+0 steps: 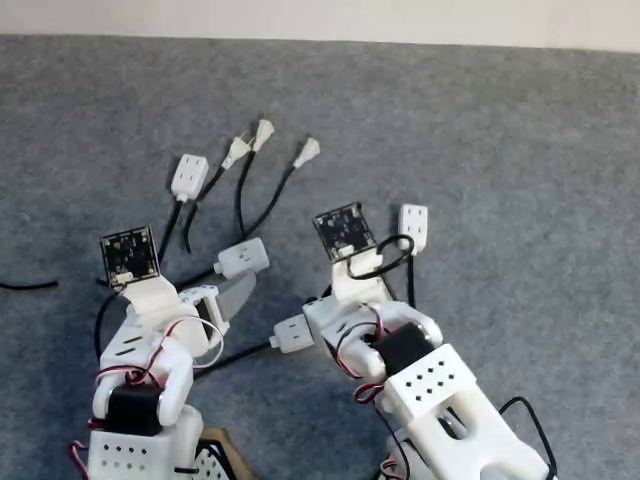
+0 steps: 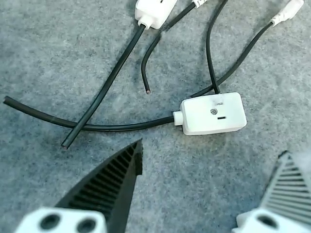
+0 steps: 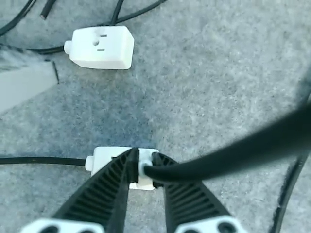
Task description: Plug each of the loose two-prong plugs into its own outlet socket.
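Trailing black cord point(image 2: 126, 127), white boxy outlet socket point(image 2: 213, 114) lies face-up.

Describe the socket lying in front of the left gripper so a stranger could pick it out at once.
On the grey carpet, look between the left arm and right arm, just past the open left gripper. The white socket lying there is empty and untouched, whereas the nearer socket sits under the right gripper, and the far-left socket and right-hand socket lie farther out.
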`<state>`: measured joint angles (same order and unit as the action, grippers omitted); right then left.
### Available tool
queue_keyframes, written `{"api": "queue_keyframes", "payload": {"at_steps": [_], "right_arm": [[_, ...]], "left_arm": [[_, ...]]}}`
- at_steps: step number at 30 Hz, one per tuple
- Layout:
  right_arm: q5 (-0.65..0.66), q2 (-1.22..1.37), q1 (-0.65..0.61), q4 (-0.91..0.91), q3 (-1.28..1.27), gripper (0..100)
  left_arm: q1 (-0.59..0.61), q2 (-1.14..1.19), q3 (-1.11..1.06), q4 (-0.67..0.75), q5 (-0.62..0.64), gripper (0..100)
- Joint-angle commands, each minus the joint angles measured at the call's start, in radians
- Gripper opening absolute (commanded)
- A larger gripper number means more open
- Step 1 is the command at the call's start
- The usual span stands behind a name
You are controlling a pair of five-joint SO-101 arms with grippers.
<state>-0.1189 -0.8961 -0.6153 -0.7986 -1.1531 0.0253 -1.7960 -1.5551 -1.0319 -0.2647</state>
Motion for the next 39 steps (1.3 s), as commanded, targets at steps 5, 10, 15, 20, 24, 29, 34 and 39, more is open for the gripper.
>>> {"api": "queue_keyframes", "payload": {"at_steps": [5,10,15,20,24,29,34,39], "right_arm": [[-0.006,-0.015,-0.008,0.059,-0.067,0.5],[0.048,-0.015,-0.002,0.065,-0.124,0.5],[0.087,-0.015,-0.002,0.153,-0.231,0.5],[0.094,-0.015,-0.002,0.157,-0.246,0.5],[0.138,-0.013,-0.002,0.157,-0.251,0.5],[0.175,0.001,-0.002,0.15,-0.249,0.5],[0.183,0.039,0.002,0.007,-0.101,1.5],[0.183,0.044,0.05,-0.246,0.236,17.0]], "left_arm": [[-0.01,0.005,0.004,0.012,-0.011,40],[-0.01,0.005,0.004,0.012,-0.011,40],[-0.01,0.005,0.004,0.012,-0.011,40],[-0.01,0.005,0.004,0.012,-0.011,40],[-0.01,0.005,0.004,0.012,-0.011,40],[-0.01,0.005,0.004,0.012,-0.011,40],[-0.01,0.005,0.019,0.009,-0.009,40],[-0.035,0.007,0.102,-0.091,-0.009,40]]}}
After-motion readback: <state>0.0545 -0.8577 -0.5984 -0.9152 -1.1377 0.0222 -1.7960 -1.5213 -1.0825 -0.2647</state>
